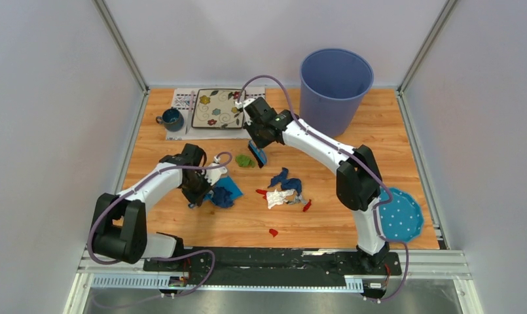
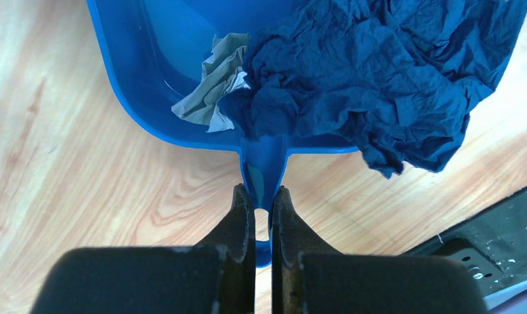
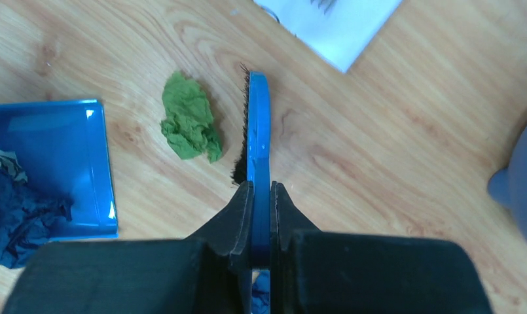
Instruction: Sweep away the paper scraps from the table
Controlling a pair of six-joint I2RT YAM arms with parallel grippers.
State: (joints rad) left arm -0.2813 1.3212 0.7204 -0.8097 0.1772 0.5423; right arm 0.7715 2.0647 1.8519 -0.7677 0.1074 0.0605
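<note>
My left gripper (image 2: 263,196) is shut on the handle of a blue dustpan (image 2: 175,59), which lies on the wooden table (image 1: 182,140). In the pan lie a dark blue paper scrap (image 2: 378,78) and a grey-white scrap (image 2: 215,85). My right gripper (image 3: 260,190) is shut on a blue hand brush (image 3: 257,124) with black bristles, just right of a green scrap (image 3: 188,124), and seen from above too (image 1: 245,159). Dark blue (image 1: 281,178), white (image 1: 277,198) and red (image 1: 273,231) scraps lie near the table's middle.
A blue bin (image 1: 336,82) stands at the back right. A patterned plate (image 1: 218,108) on a white placemat (image 1: 182,98) and a dark cup (image 1: 172,120) are at the back left. A blue polka-dot plate (image 1: 401,214) lies at the right edge.
</note>
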